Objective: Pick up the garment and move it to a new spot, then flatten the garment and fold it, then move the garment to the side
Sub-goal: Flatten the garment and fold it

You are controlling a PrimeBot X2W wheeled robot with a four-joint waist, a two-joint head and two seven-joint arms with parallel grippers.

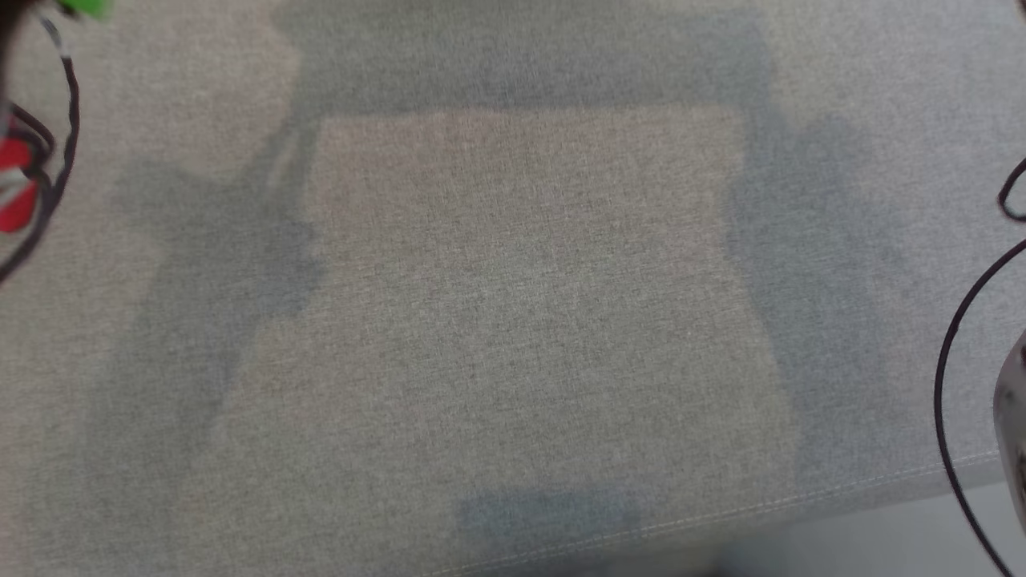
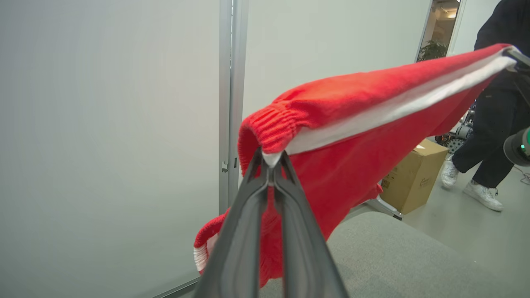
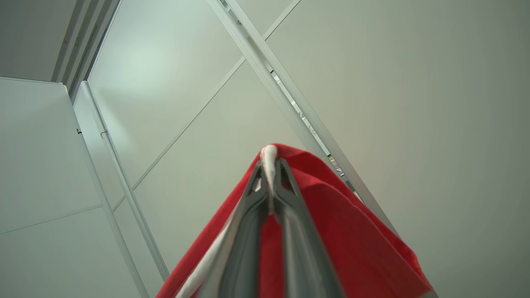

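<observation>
The garment (image 2: 364, 124) is red knit with a white side stripe and a ribbed band. It hangs in the air, stretched between my two grippers above the grey cloth-covered table (image 2: 393, 256). My left gripper (image 2: 271, 161) is shut on the ribbed end. From there the cloth runs up and to the right to the far end, where a dark fingertip (image 2: 517, 58) shows. In the right wrist view my right gripper (image 3: 271, 169) is shut on the white-striped edge of the garment (image 3: 331, 215), pointing up toward wall panels. A red and white scrap of the garment (image 1: 16, 188) shows at the head view's left edge.
The grey table (image 1: 513, 320) carries the shadows of the arms and cloth, and its stitched front edge (image 1: 721, 521) runs along the lower right. Black cables (image 1: 954, 361) hang at both sides. A person in dark clothes (image 2: 492, 116) stands beside a cardboard box (image 2: 414, 174). A wall post (image 2: 230, 103) stands behind.
</observation>
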